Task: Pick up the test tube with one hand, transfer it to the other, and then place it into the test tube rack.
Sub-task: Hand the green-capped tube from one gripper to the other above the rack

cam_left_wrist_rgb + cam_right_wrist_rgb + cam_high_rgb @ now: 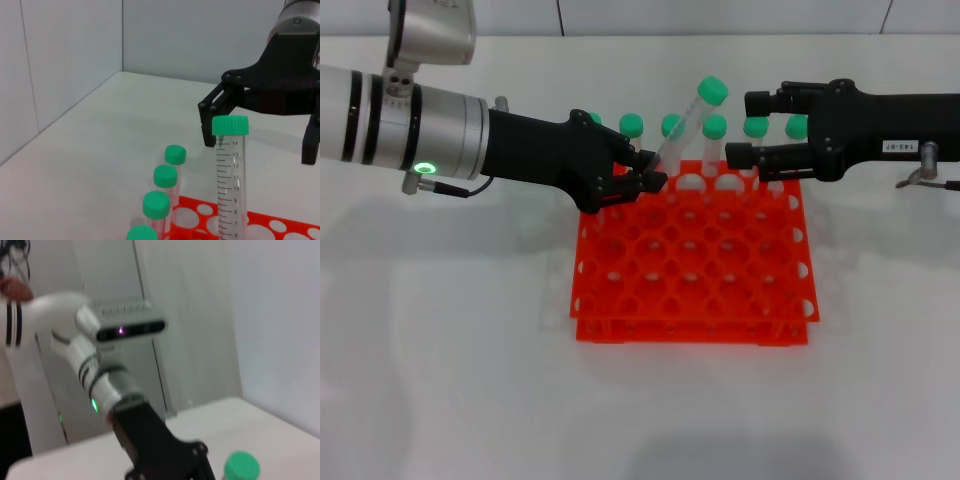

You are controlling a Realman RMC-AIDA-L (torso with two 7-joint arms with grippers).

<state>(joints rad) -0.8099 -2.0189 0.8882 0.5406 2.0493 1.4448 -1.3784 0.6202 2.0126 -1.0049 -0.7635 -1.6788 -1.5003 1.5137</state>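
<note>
The slim clear plastic test tube [682, 135] with printed black graduations is looking smooth and glossy, its round green cap [712, 91] ribbed and matt. The bright orange-red plastic test tube rack [692, 262] is showing a smooth, slightly shiny finish. The left black two-fingered gripper [642, 172] is appearing matt plastic, its cuff [430, 130] brushed silver metal. The white counter [450, 330] is looking smooth and matt.
</note>
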